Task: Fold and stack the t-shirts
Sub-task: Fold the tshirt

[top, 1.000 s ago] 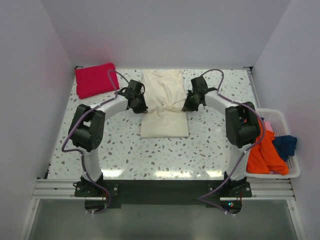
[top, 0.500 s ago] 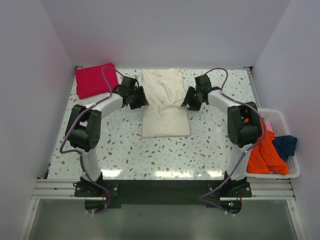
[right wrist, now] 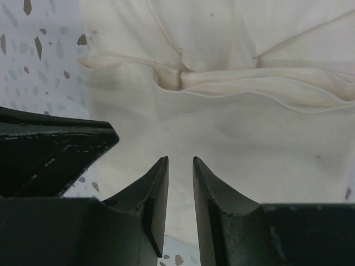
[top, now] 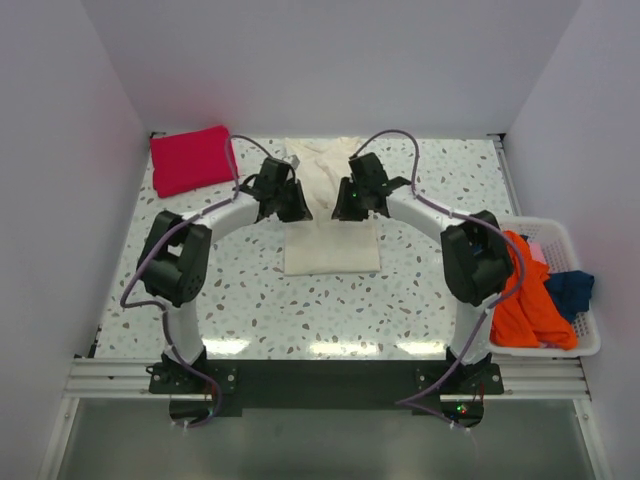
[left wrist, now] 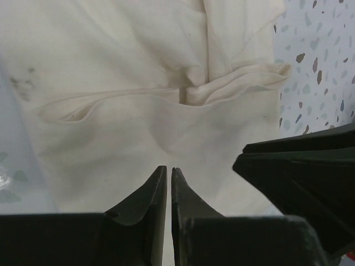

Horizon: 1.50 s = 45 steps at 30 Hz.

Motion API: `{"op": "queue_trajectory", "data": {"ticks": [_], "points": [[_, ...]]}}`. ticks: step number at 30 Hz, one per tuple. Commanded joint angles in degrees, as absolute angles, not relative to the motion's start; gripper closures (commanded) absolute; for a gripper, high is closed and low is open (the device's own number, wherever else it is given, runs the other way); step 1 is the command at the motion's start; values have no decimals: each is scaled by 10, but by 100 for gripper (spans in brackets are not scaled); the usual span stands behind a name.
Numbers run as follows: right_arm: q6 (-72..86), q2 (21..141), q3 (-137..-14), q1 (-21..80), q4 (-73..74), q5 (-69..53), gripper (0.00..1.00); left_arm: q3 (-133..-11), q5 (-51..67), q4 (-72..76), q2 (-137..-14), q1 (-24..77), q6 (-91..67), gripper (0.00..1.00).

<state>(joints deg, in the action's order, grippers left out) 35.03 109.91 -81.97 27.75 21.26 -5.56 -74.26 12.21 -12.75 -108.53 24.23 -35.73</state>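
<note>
At centre lies the folded cream cloth t-shirt point(top: 330, 255), both black two-finger grippers over its middle fold: left gripper point(left wrist: 168, 169) all but closed, right gripper point(right wrist: 180, 160) narrowly parted, neither holding cloth; folded red t-shirt point(top: 190, 158) at far left

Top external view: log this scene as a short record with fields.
left gripper: shut, over cream cloth
right gripper: slim gap, grip unclear
cream t-shirt: centre, partly folded, upper part bunched
red t-shirt: folded, far left corner
orange t-shirt: heaped in basket, right side
blue t-shirt: in basket, beside orange t-shirt
</note>
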Motion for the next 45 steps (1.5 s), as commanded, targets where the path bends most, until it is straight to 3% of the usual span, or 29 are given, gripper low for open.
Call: {"op": "queue_trajectory", "data": {"ticks": [1,10,18,26,45], "points": [[327,1152,-871,276,195,-68,73,-793,154,-95,-1125,252,-345,88],[309,1240,-963,260,205,-93,74,-852,166,-96,-1210,233,-352,89],[323,1268,-961,226,190,-135,73,-837,149,-98,-1221,193,-359,89],[329,1267,-938,197,175,-160,74,-813,131,-105,-1217,183,-363,91],[275,1183,-923,166,185,-77,67,-821,130,-109,-1209,179,-357,90]]}}
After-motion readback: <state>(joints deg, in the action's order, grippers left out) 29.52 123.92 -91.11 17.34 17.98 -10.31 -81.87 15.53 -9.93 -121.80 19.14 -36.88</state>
